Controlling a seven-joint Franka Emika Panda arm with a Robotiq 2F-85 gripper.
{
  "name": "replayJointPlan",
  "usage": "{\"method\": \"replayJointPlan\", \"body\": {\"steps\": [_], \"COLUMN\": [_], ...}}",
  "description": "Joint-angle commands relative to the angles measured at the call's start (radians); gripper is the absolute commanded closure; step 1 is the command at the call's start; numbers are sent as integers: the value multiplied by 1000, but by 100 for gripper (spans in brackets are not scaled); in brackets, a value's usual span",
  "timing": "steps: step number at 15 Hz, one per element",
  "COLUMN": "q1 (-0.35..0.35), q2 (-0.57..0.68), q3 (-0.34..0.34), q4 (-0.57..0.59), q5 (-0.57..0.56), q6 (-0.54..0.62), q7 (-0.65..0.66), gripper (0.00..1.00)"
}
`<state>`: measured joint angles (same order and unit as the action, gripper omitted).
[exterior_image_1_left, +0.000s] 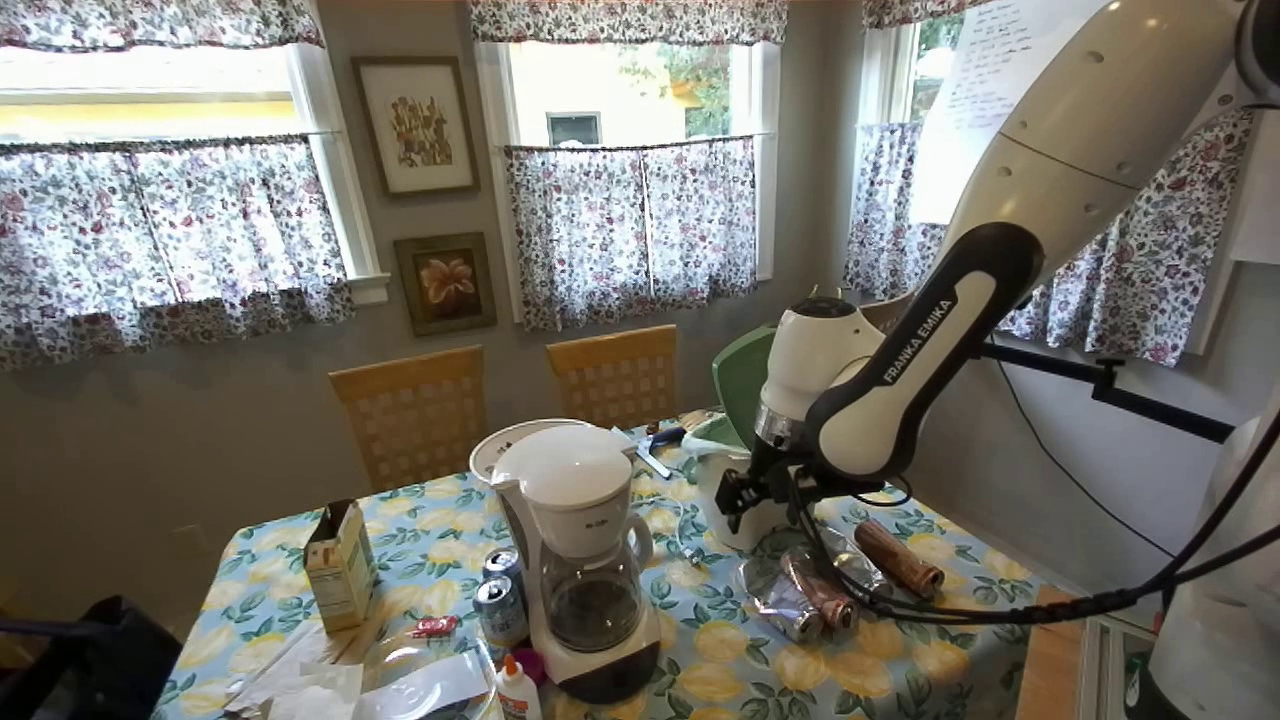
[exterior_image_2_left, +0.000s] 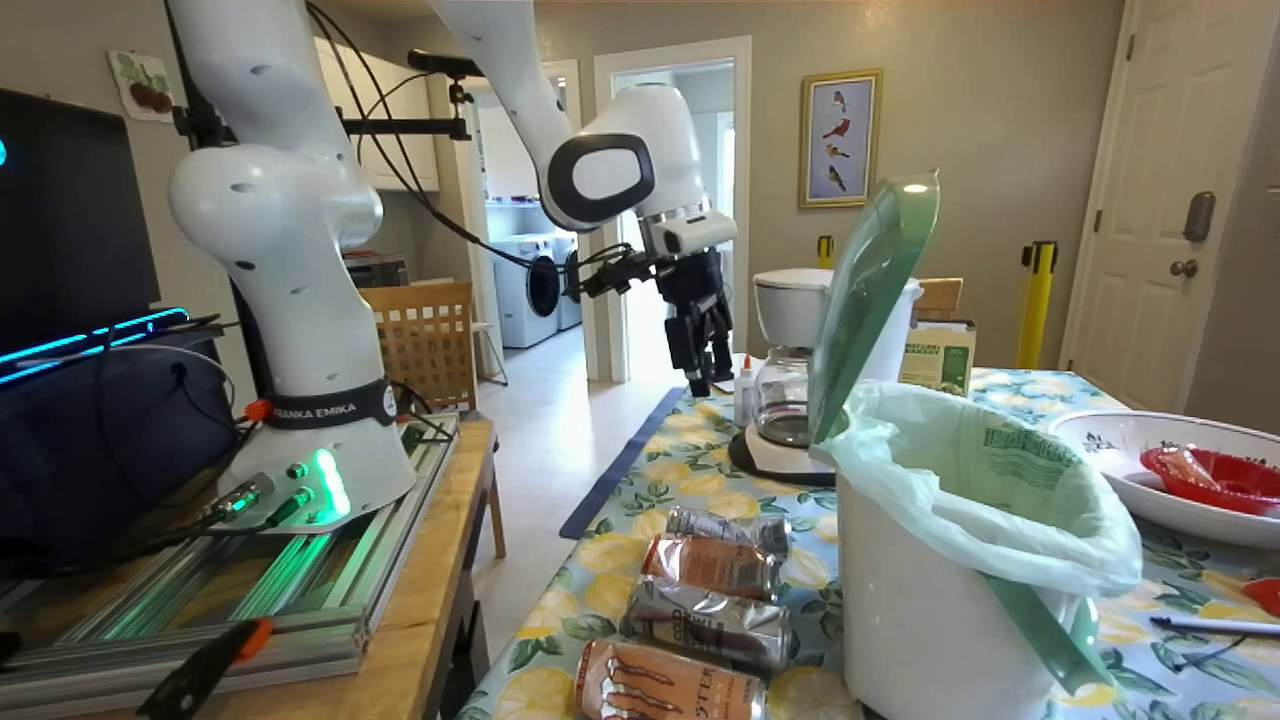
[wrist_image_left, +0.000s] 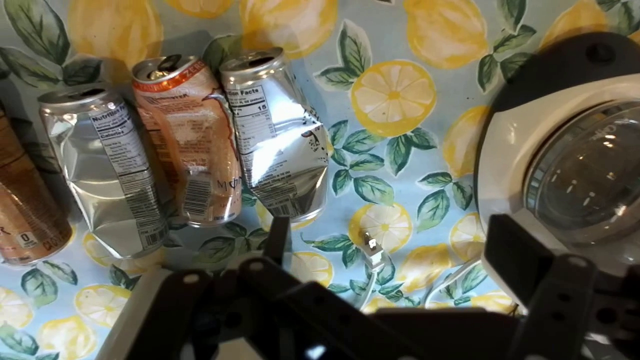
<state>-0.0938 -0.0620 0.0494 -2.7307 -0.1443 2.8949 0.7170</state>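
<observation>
On the table (exterior_image_1_left: 720, 680), set in from the robot-side edge, stands a white bin (exterior_image_2_left: 930, 600), its lid (exterior_image_2_left: 870, 310) raised; only a pale liner (exterior_image_2_left: 1080, 562) shows inside. The coffee maker (exterior_image_1_left: 578, 520) carries a glass carafe (exterior_image_2_left: 783, 388) whose contents I cannot make out. By the opposite edge, a white bowl (exterior_image_2_left: 1095, 450) holds a red dish (exterior_image_2_left: 1210, 500). The claw (wrist_image_left: 390, 232) hangs spread and empty; the step seems to be positioning, and a grasp would call for shifting over and lowering onto one of the four cans (wrist_image_left: 200, 145) lying side by side near the robot-side edge. A small plug (wrist_image_left: 374, 256) lies between cans and coffee maker.
</observation>
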Motion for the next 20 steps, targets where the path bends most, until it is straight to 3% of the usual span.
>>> {"method": "replayJointPlan", "body": {"steps": [1,8,15,20], "q1": [-2,47,157,237], "q2": [72,211,357,422], "q3": [-24,-94,-188,-243], "q4": [32,103,195,263], "q5": [-16,-114,-67,-79], "q6": [31,-21,-36,-126], "q7": [-30,-74,-96,-105], "gripper": [0,0,0,0]}}
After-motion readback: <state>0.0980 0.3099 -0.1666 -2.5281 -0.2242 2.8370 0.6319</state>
